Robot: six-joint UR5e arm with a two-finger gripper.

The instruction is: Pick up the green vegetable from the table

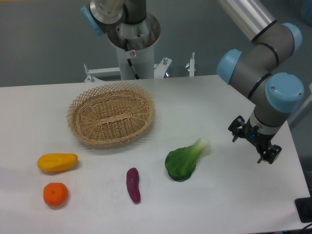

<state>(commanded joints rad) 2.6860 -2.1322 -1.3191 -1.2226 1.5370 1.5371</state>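
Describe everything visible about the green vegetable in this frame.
The green toy bok choy has glossy, plastic-looking dark green rounded leaves and a pale whitish-green stalk end. It lies flat on the white tabletop, leaves toward the camera, stalk pointing up-right. It sits right of the small purple piece. Nothing touches it; the gripper hangs apart, farther right.

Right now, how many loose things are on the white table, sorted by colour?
Green: 1, the green leafy bok choy toy
Purple: 1, the small purple eggplant-like piece
Yellow: 1, the yellow squash-shaped toy
Orange: 1, the round orange fruit toy
Tan: 1, the oval wicker basket
Total: 5
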